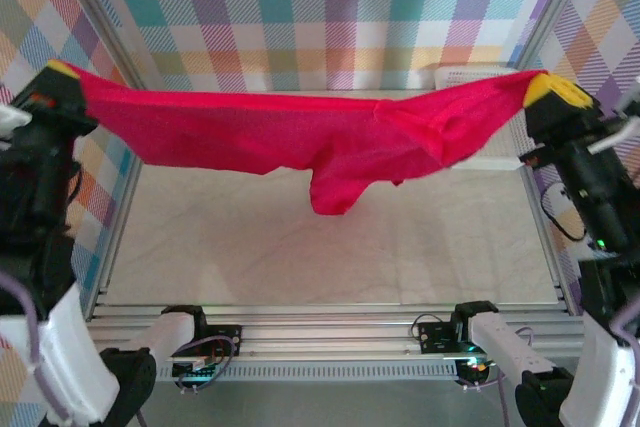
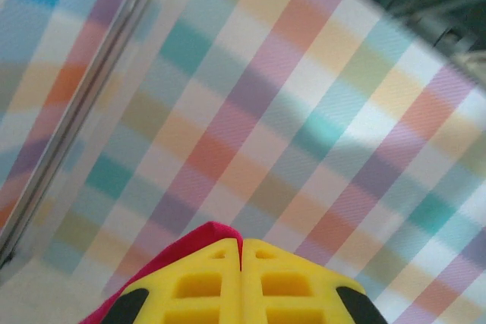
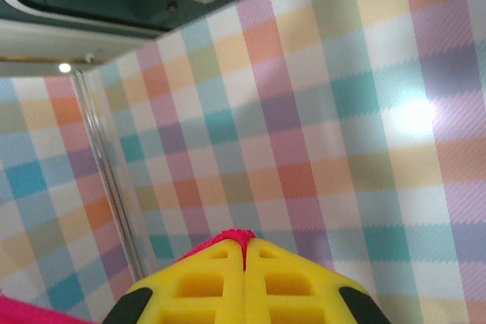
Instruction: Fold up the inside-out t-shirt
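Observation:
The bright red t-shirt (image 1: 270, 132) hangs stretched in the air between both arms, above the table, with a fold sagging down near the middle. At the far left my left gripper (image 1: 62, 70) is shut on one end of the shirt; a red edge (image 2: 199, 242) pokes out between its yellow fingers (image 2: 288, 282). High at the right my right gripper (image 1: 552, 87) is shut on the other end, and red cloth (image 3: 239, 236) shows at the tips of its closed yellow fingers (image 3: 292, 282).
A white mesh basket (image 1: 470, 75) stands at the back right, partly behind the shirt. The pale table top (image 1: 330, 257) lies below the cloth. Plaid walls (image 1: 330, 7) close the cell at the back and sides, with metal frame posts (image 1: 555, 17) at the corners.

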### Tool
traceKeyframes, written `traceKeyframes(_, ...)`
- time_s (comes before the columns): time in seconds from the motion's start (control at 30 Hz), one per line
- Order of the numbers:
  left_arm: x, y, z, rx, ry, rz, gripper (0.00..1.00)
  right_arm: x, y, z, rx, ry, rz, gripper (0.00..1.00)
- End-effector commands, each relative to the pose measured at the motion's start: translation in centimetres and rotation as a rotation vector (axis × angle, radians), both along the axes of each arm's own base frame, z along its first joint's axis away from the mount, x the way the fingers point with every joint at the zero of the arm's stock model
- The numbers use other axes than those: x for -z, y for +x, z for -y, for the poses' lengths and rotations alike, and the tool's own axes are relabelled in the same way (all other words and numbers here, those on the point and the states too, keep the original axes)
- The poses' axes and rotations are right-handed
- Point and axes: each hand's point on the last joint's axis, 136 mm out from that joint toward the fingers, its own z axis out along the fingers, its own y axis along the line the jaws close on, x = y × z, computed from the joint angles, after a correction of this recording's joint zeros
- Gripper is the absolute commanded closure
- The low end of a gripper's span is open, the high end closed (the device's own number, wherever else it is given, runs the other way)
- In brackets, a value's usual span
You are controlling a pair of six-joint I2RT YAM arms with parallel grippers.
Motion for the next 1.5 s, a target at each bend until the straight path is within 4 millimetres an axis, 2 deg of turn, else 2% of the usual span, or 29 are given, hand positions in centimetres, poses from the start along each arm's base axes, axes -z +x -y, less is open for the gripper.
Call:
traceKeyframes(0.0, -1.6, -0.3, -0.7, -0.051, 0.037, 0.049, 1.0, -2.8, -2.1, 0.6, 0.032, -0.011, 0.114, 1.0)
traceKeyframes(0.07, -1.9, -0.2, -0.8, -0.06, 0.045, 0.06, 1.0, -3.2, -1.8, 0.6, 0.04, -0.016, 0.11, 1.0)
traceKeyframes(0.13, -1.3, 1.3, -0.9, -0.063, 0.05, 0.03, 1.0, -3.0, 0.1, 0.5, 0.044, -0.025, 0.077, 1.0)
traceKeyframes(0.23, 1.1, 6.0, -0.9, -0.055, 0.059, -0.07, 1.0, -1.6, 5.1, -0.1, 0.049, -0.045, -0.019, 1.0)
traceKeyframes(0.33, 5.6, 12.4, -0.8, -0.032, 0.063, -0.223, 1.0, 1.5, 12.1, -0.9, 0.05, -0.069, -0.151, 1.0)
traceKeyframes(0.43, 12.4, 19.9, -0.6, -0.005, 0.056, -0.388, 1.0, 6.5, 19.9, -1.8, 0.046, -0.09, -0.304, 1.0)
traceKeyframes(0.47, 15.3, 22.5, -0.7, 0.001, 0.049, -0.447, 1.0, 8.7, 22.6, -2.1, 0.047, -0.096, -0.361, 1.0)
traceKeyframes(0.5, 17.7, 24.5, -0.7, 0.002, 0.046, -0.497, 1.0, 10.6, 24.9, -2.3, 0.045, -0.099, -0.41, 1.0)
traceKeyframes(0.57, 23.9, 28.8, -0.9, 0.003, 0.027, -0.617, 1.0, 15.5, 29.8, -3.1, 0.029, -0.103, -0.529, 1.0)
traceKeyframes(0.6, 26.5, 30.4, -0.9, 0.008, 0.021, -0.67, 1.0, 17.5, 31.6, -3.6, 0.014, -0.099, -0.571, 1.0)
traceKeyframes(0.63, 29.4, 32.0, -0.9, 0.008, 0.003, -0.727, 1.0, 20.2, 33.8, -4.0, 0.002, -0.092, -0.633, 1.0)
traceKeyframes(0.77, 39.4, 36.8, -1.0, 0.004, -0.056, -0.88, 1.0, 29.0, 40.3, -5.2, -0.013, -0.04, -0.801, 1.0)
traceKeyframes(0.87, 44.8, 38.9, -1.3, -0.014, -0.068, -0.964, 1.0, 34.5, 43.9, -5.9, -0.013, -0.023, -0.919, 1.0)
traceKeyframes(0.93, 47.1, 39.7, -1.6, -0.034, -0.063, -1.006, 1.0, 37.4, 45.6, -6.5, -0.015, -0.016, -0.986, 1.0)
traceKeyframes(1.03, 49.3, 40.4, -2.1, -0.05, -0.059, -1.049, 1.0, 40.9, 47.5, -7.7, -0.034, -0.008, -1.063, 1.0)
traceKeyframes(1.13, 50.8, 40.8, -2.1, -0.05, -0.054, -1.086, 0.99, 42.9, 48.8, -8.8, -0.053, 0.022, -1.106, 0.99)
traceKeyframes(1.17, 51.0, 40.9, -2.0, -0.039, -0.053, -1.093, 0.83, 43.3, 49.1, -9.3, -0.071, 0.037, -1.115, 0.8)
traceKeyframes(1.23, 50.8, 40.9, -1.9, -0.029, -0.048, -1.113, 0.41, 42.5, 49.2, -9.6, -0.08, 0.049, -1.107, 0.35)
traceKeyframes(1.27, 50.2, 40.7, -1.9, -0.03, -0.04, -1.121, 0.3, 41.8, 49.0, -9.4, -0.069, 0.054, -1.104, 0.16)
traceKeyframes(1.3, 49.4, 40.4, -2.1, -0.041, -0.036, -1.123, 0.24, 41.0, 48.6, -9.1, -0.056, 0.055, -1.103, 0.1)
traceKeyframes(1.33, 48.4, 40.0, -2.3, -0.058, -0.029, -1.123, 0.19, 39.8, 48.1, -8.9, -0.049, 0.053, -1.097, 0.09)
traceKeyframes(1.43, 44.4, 37.7, -2.3, -0.106, 0.003, -1.107, 0.17, 37.2, 45.7, -8.8, -0.06, 0.048, -1.105, 0.08)
traceKeyframes(1.47, 43.3, 36.6, -1.6, -0.1, 0.013, -1.099, 0.17, 37.5, 44.6, -8.9, -0.064, 0.042, -1.136, 0.08)
